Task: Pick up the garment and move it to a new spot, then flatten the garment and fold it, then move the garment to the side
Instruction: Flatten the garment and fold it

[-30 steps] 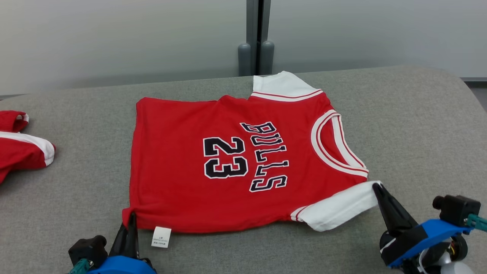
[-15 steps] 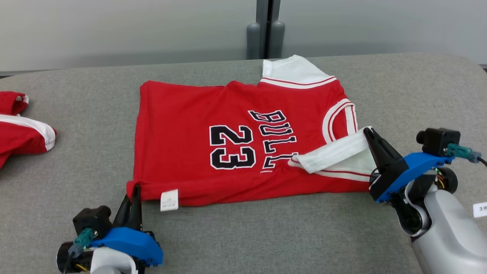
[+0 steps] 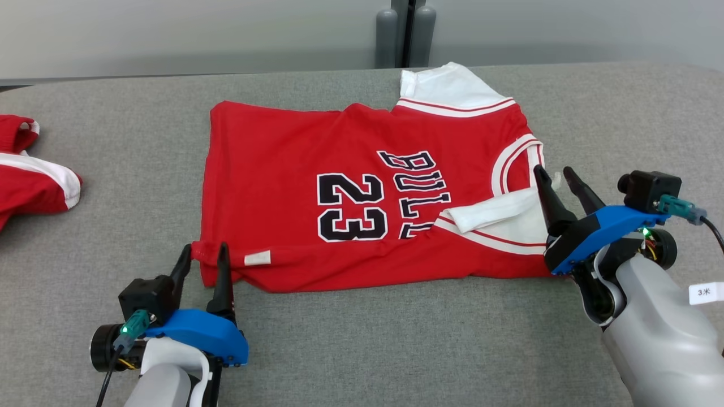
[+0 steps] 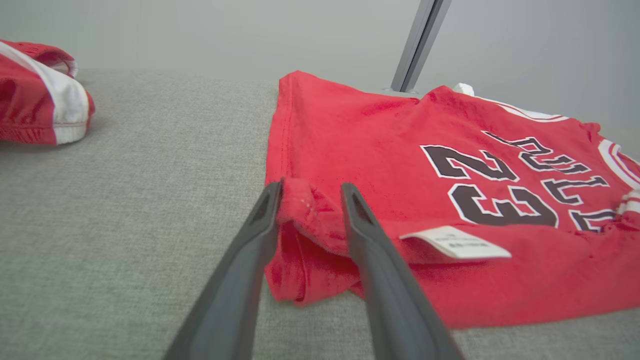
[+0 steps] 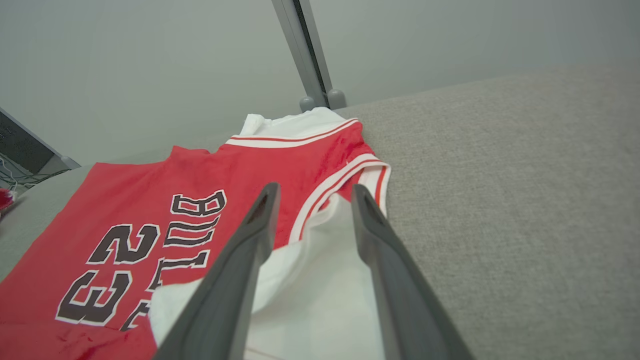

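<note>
The garment (image 3: 283,158) is a red jersey with "BULLS 23" in black, lying on the grey table (image 3: 396,345). Its near edge is folded over onto itself, with a white label (image 3: 257,258) on the fold. My left gripper (image 3: 204,249) stands open at the near left hem corner. In the left wrist view that bunched red corner (image 4: 310,210) lies between the spread fingers of the left gripper (image 4: 311,187). At the right, my right gripper (image 3: 552,172) is open over the white sleeve (image 3: 498,212), which is folded inward onto the chest. The right wrist view shows the right gripper (image 5: 315,189) spread above that sleeve (image 5: 310,280).
A second red and white garment (image 3: 34,192) lies at the table's far left edge. Two grey posts (image 3: 404,31) stand against the wall behind the table. Bare grey surface runs along the near side and to the right of the jersey.
Both grippers were shut on the hem corner and the sleeve and carried them away from me, folding the near edge over. Both have now opened. The camera has also shifted.
</note>
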You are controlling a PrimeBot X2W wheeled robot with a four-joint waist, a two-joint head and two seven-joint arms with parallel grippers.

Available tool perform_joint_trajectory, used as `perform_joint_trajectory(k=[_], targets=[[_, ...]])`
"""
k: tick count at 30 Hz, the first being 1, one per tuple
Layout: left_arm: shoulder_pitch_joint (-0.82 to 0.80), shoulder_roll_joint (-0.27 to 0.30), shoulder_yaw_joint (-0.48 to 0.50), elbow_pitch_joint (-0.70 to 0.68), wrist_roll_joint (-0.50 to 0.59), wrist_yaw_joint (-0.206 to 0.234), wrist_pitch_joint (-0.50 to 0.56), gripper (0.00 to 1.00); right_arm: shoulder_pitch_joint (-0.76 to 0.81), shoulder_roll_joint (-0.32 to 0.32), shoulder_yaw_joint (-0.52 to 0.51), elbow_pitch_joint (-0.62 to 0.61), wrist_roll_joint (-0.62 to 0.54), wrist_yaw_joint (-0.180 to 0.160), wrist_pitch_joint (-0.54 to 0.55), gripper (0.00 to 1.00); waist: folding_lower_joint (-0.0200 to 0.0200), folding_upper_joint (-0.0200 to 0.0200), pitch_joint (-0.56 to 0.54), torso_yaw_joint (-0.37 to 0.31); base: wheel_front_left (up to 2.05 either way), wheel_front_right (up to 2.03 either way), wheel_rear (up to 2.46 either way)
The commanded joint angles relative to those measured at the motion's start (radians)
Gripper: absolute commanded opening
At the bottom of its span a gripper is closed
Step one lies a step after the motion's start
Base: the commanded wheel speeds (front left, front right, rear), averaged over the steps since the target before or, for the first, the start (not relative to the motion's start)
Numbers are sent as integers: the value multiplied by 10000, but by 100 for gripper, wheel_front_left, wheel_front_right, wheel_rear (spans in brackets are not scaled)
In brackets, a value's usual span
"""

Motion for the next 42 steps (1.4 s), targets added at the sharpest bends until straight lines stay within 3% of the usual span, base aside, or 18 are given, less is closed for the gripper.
perform_joint_trajectory(k=[1,14,27,28,29,30,31,32,33,42], targets=[[-144,2,-2,83,64,42,-204,100,-157,-75,140,117,65,4,-244,100,-2,-2,-56,-17,0,0,0],[897,60,-87,623,15,119,-644,100,1580,-1093,1466,-88,472,6,-903,100,-2,-2,-637,-296,0,0,0],[-306,54,-179,2095,-126,-210,-486,100,1375,-868,2243,740,336,4,-822,100,-2,-2,-257,-475,0,0,0],[-388,7,-207,2207,-143,-245,-477,95,1332,-814,2266,796,367,4,-829,100,-2,-2,-229,-467,0,0,0],[-457,-14,-224,2318,-169,-289,-468,47,1292,-798,2282,837,390,4,-840,100,-2,-2,-200,-461,0,0,0],[-507,-41,-204,2416,-239,-366,-505,13,1273,-768,2301,886,445,4,-846,100,-2,-2,-175,-452,0,0,0],[-575,-44,-193,2528,-241,-429,-548,0,1277,-728,2323,926,505,4,-846,82,-2,-2,-146,-440,0,0,0],[-648,-60,-205,2623,-239,-465,-576,0,1273,-700,2344,972,527,4,-850,14,-2,-2,-126,-428,0,0,0],[-684,-103,-228,2717,-234,-489,-615,0,1265,-662,2370,1011,591,6,-854,0,-2,-2,-118,-420,0,0,0],[-228,-217,-119,2763,-440,-719,-904,0,1747,-987,1971,591,1308,3,-978,0,-2,-2,-596,-191,0,0,0]])
